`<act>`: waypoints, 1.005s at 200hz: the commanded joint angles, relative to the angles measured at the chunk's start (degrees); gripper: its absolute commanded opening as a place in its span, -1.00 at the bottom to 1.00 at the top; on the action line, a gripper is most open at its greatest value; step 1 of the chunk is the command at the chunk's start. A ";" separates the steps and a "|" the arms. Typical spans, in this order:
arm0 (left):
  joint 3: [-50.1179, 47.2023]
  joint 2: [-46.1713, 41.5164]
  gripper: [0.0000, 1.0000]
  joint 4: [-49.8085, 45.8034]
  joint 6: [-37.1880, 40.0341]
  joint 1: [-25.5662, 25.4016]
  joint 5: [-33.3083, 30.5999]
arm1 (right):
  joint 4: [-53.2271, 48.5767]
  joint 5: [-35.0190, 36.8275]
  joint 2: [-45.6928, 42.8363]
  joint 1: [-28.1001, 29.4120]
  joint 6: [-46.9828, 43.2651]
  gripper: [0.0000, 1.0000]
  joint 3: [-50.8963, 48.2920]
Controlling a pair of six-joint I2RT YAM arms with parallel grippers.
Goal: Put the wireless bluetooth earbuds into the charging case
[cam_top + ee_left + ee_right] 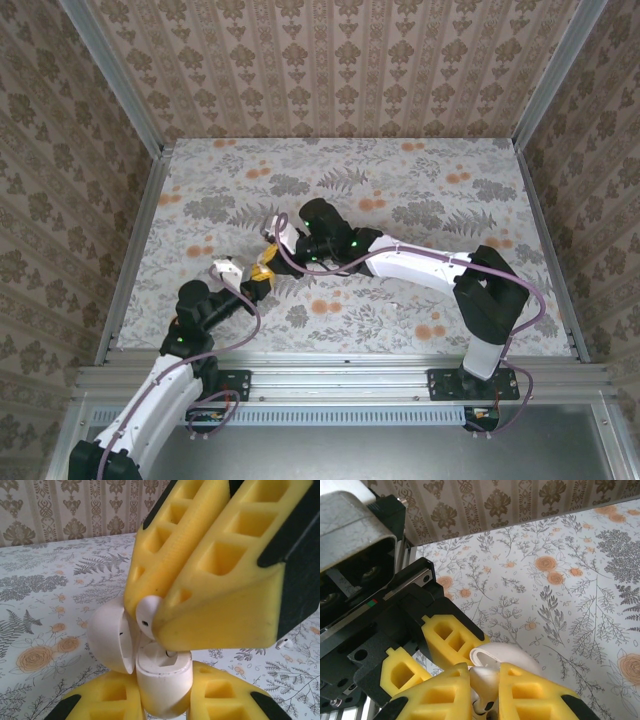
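Observation:
My left gripper is shut on the white charging case, holding it upright with its rounded lid swung open to the left. Directly above it, my right gripper is shut on a white earbud. The right gripper's yellow fingers bear down over the case mouth, with the earbud's head showing at their tip and its stem reaching into the case's opening. In the top view the left gripper and right gripper meet left of the table's middle.
The floral-print table is walled with patterned panels on three sides. A small white piece lies on the cloth right of the case. The left gripper's yellow fingers and black mount crowd the right wrist view's left side.

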 commanded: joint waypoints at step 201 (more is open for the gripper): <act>3.53 4.96 -1.00 0.95 3.82 -1.14 1.67 | -43.82 3.06 -13.77 -11.31 11.10 -0.18 1.80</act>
